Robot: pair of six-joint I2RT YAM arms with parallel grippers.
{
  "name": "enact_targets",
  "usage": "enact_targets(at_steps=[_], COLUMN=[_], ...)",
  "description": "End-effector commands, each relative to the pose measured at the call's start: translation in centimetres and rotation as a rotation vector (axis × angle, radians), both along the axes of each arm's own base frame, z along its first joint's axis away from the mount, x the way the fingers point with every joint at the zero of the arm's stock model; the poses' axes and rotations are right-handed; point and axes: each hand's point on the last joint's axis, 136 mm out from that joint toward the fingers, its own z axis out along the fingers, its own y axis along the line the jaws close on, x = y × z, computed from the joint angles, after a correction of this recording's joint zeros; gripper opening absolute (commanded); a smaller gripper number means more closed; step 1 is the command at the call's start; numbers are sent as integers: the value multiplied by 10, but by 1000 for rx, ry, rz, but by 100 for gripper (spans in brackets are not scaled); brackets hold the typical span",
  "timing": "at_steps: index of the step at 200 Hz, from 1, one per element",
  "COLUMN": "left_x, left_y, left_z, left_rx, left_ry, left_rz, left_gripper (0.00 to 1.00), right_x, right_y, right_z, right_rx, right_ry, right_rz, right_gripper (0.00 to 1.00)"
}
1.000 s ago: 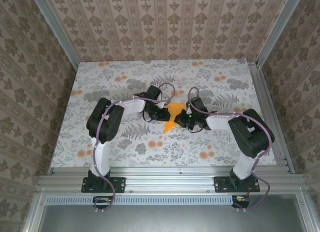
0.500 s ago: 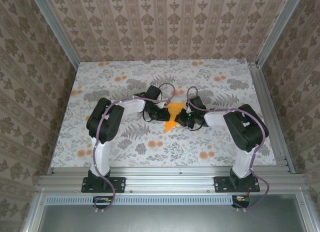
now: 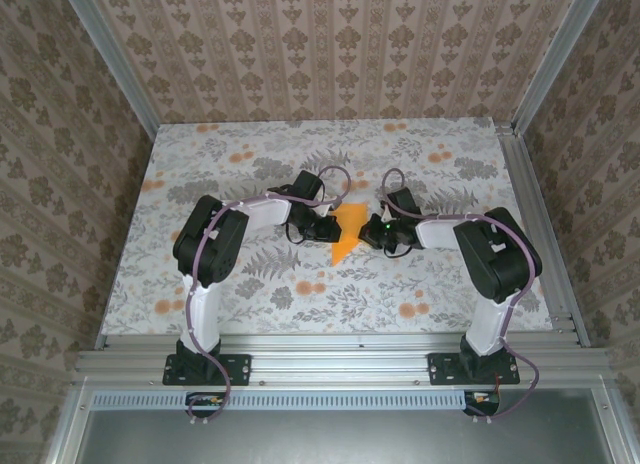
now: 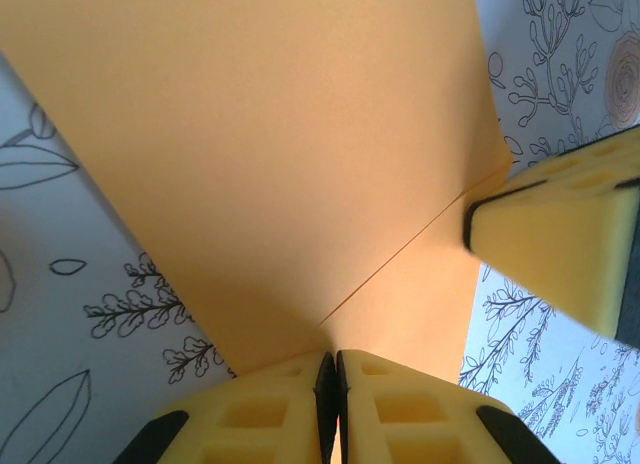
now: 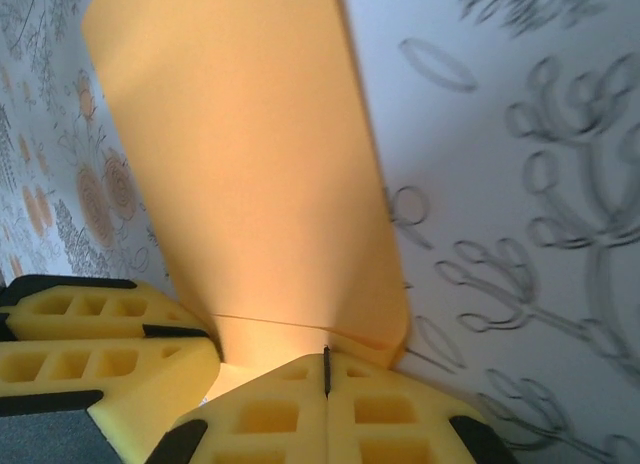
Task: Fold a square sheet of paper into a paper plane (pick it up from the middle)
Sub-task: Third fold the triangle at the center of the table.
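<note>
- Grey floral cloth [image 3: 250, 284] covers the table, with brown patterned wallpaper panels [image 3: 330, 44] around it; the work sits at the middle of the cloth.
- Left gripper [image 4: 331, 374]: its yellow ribbed pads [image 4: 260, 414] are pressed together with only a thin seam between them. The near edge of the thin bright orange paper sheet [image 4: 280, 134] runs into that seam, so it is pinching the paper.
- Right gripper [image 5: 326, 369]: its jaws are closed just as tightly, and a corner of the sheet [image 5: 250, 164] ends at the pad seam. It appears to be pinched there too, though the last bit of paper is hidden by the pads.
- Seen from above, the left gripper [image 3: 330, 227] and the right gripper [image 3: 368, 234] face each other from either side, with the sheet [image 3: 347, 236] held between them as a small wedge pointing towards the arm bases.
- One straight crease runs across the sheet from the left gripper's pads towards the right gripper's finger, and the panels on either side of it lie smooth.
- Handling, as a judgement: the paper is very light and limp. It will sag or curl away from any unsupported edge, and it will keep every dent or stray crease.
- The soft pads should hold it without slipping, but if the two arms pull apart it could tear or slide out.
- Best hold: on or beside the crease, near the middle, where the doubled layers are stiffest. The loose corners are poorer places to grip.
</note>
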Motion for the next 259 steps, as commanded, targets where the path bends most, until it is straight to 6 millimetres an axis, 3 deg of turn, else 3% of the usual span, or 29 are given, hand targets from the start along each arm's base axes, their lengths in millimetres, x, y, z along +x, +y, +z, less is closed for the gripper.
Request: enact_targets(at_steps=[1, 83, 142, 200, 259], left_x=[-20, -22, -20, -21, -21], left_y=[45, 42, 35, 35, 35], left_z=[-65, -62, -58, -57, -58], left_rx=[227, 209, 177, 174, 173], left_ry=[75, 79, 83, 87, 88], left_rz=[12, 8, 7, 4, 4], left_gripper=[15, 15, 14, 14, 14], right_x=[-5, 5, -3, -3, -2], right_y=[-43, -54, -35, -5, 2], right_z=[-21, -1, 27, 21, 9], right_rx=[-152, -148, -34, 1, -14], right_ry=[62, 25, -17, 2, 31], right_rz=[-77, -81, -53, 2, 15], right_gripper=[0, 0, 10, 21, 24])
